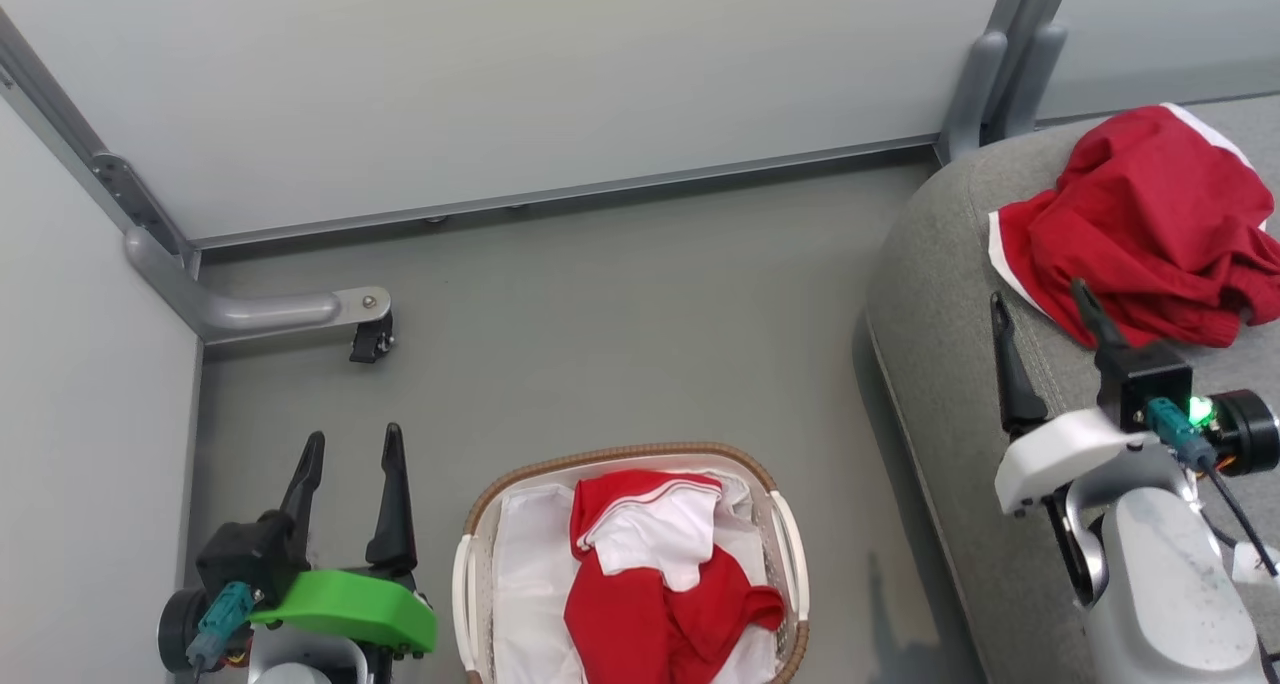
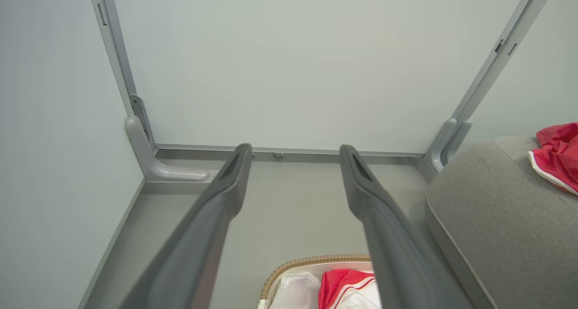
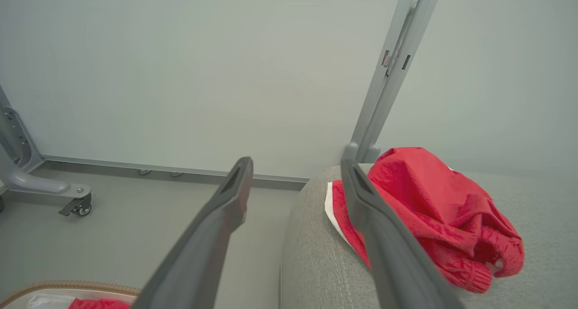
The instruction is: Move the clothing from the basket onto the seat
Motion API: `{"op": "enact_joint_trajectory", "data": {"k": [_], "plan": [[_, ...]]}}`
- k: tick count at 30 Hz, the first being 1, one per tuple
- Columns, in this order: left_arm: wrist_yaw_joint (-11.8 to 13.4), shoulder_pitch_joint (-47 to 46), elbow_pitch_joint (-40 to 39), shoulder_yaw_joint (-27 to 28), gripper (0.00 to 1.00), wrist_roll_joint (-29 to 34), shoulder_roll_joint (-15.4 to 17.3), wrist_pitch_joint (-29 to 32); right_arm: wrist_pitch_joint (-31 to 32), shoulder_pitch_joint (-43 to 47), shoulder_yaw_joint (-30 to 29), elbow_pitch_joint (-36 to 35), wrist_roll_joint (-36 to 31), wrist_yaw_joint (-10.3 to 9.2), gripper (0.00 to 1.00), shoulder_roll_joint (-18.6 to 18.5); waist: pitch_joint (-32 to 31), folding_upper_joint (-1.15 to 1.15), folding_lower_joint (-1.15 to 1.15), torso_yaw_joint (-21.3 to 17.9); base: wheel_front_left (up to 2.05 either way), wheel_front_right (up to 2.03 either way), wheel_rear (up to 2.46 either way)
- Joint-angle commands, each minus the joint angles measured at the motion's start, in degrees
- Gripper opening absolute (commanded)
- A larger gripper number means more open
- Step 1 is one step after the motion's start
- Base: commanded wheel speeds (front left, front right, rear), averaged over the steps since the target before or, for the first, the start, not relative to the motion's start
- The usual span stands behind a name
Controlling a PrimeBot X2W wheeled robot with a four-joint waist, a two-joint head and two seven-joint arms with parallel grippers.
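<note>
The red garment left to move looks light and limp. It should drape and stretch when lifted rather than hold a shape. A deep pinch on the bunched ridge near its middle, where red folds pile over the white panel, seems safer than a loose edge, and safer than a low grab that might catch the liner. It is bright red with a white panel and thin white stripe trim, crumpled in the basket, which sits on the floor at 6 o'clock in the head view. A second garment, red with a white edge, lies heaped on the seat at 2 o'clock. The left gripper hangs at 7 o'clock beside the basket, jaws apart and empty. The right gripper is at 4 o'clock over the seat, jaws apart with nothing between them; whether one fingertip touches the heap's near edge I cannot tell.
</note>
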Motion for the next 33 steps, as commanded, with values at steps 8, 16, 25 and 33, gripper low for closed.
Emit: {"op": "enact_joint_trajectory", "data": {"k": [8,16,25,33], "plan": [[0.7,4.6,-0.3,-0.2,1.00,-1.2,0.0,0.0,0.0,7.5,5.2,-1.8,6.4,-0.08,1.00,0.1,-3.6,0.00,0.00,1.5,0.00,0.00,0.00],[1.3,7.0,-0.8,0.1,1.00,-2.0,0.0,0.0,0.0,11.5,7.6,-3.7,9.1,-0.08,1.00,0.2,-4.5,0.00,0.00,1.7,0.00,0.00,0.00],[1.7,7.2,-0.6,0.0,1.00,-2.4,0.0,0.1,0.0,11.8,8.4,-3.5,9.0,-0.08,1.00,0.2,-4.4,0.00,0.00,1.7,0.00,0.00,0.00],[1.5,6.8,-0.4,-0.1,1.00,-2.0,0.0,0.1,0.0,11.6,8.7,-3.3,9.5,-0.08,1.00,0.2,-4.3,0.00,0.00,1.6,0.00,0.00,0.00]]}}
